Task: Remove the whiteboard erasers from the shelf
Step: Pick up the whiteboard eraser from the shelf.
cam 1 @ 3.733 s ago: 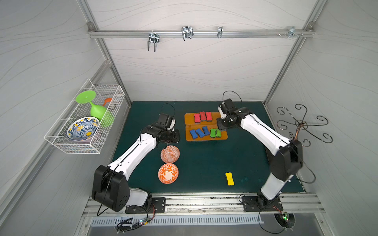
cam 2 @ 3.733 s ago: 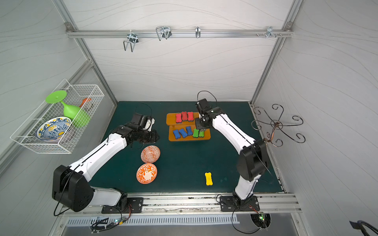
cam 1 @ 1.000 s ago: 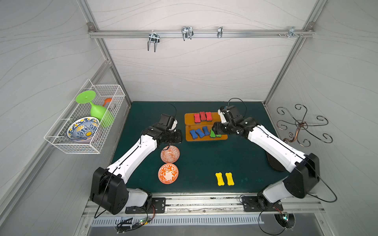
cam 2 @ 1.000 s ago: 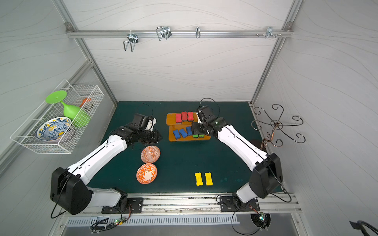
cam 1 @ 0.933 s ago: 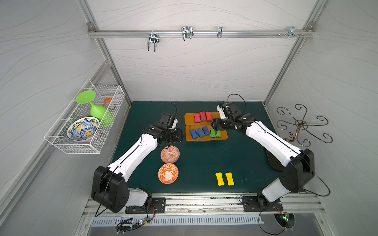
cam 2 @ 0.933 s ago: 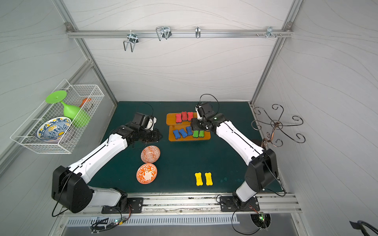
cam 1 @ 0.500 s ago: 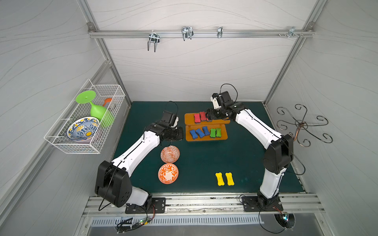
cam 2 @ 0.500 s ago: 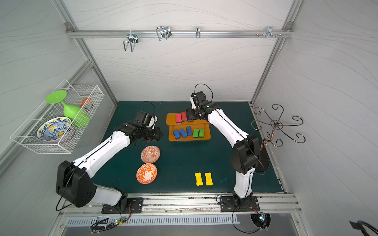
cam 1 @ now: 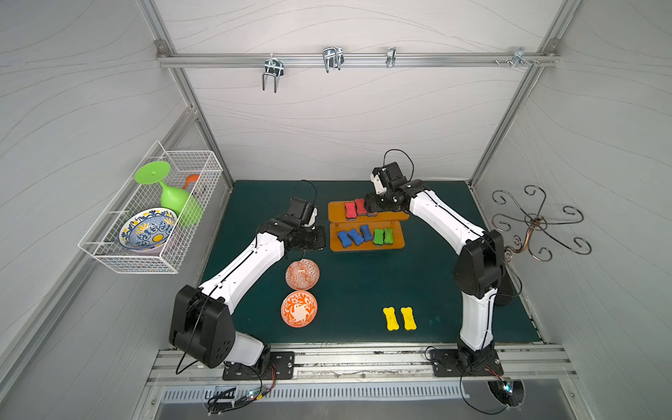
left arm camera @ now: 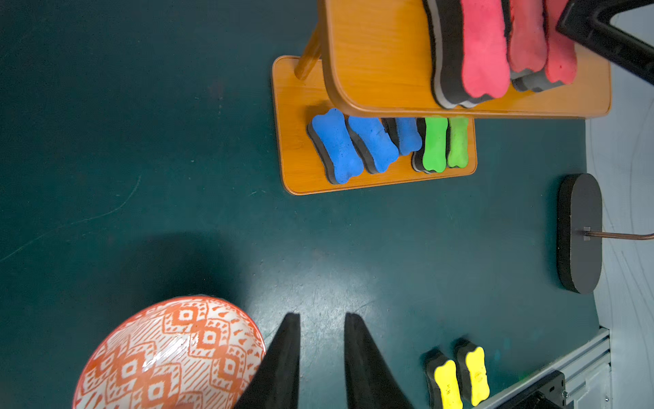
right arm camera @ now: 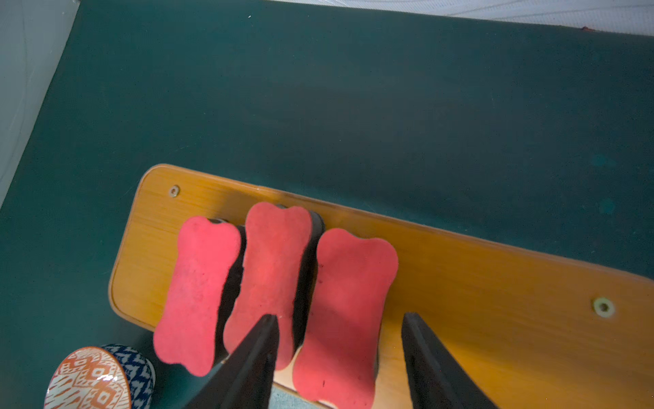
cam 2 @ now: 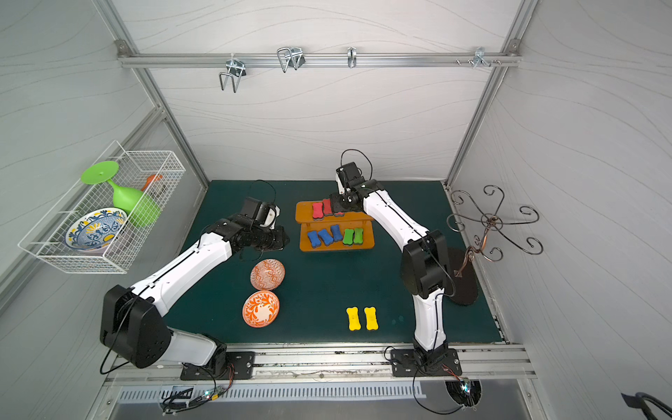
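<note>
Wire basket (cam 1: 152, 254): hangs on the left wall, clear of the worktop (cam 1: 363, 283); holds a green goblet (cam 1: 174, 198) and a patterned bowl (cam 1: 147, 229), no part of this job.
Left claw (left arm camera: 322, 320): jaws slightly apart, empty; hovers beside the orange bowls (cam 1: 302, 274), short of the shelf, probably parked to leave room.
Shelf (cam 1: 336, 212): mid-back of the worktop. Three red erasers (cam 1: 350, 210) crowd the upper tier, sides touching. Blue erasers (cam 1: 354, 235) and green erasers (cam 1: 383, 235) lie below.
Right claw (right arm camera: 339, 316): open, straddling the end red eraser (right arm camera: 348, 294) nearest its arm, not yet closed on it. I judge this the next pick; the free outer side gives a finger room.
Yellow erasers (cam 1: 391, 319): two, side by side at the worktop's front, off the shelf; likely the drop spot.
</note>
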`<state>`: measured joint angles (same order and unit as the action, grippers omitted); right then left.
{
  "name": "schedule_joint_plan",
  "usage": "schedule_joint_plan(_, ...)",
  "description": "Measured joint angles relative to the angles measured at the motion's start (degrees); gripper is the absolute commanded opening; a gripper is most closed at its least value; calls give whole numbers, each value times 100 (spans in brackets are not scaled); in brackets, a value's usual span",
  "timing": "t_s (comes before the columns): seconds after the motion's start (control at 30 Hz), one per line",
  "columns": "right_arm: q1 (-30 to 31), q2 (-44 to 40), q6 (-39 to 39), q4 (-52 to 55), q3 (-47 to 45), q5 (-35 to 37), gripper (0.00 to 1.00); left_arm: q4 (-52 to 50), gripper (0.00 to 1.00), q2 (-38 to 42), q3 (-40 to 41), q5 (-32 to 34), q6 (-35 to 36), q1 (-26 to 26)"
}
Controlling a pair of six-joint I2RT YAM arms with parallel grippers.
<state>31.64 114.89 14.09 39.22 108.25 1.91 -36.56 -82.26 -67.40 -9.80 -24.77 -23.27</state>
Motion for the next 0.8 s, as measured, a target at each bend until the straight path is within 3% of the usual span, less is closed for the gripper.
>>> schedule_joint_plan(0.8, -155, 120, -46, -37, 9, 76, 54, 2, 26, -52, 4, -13, 17, 76)
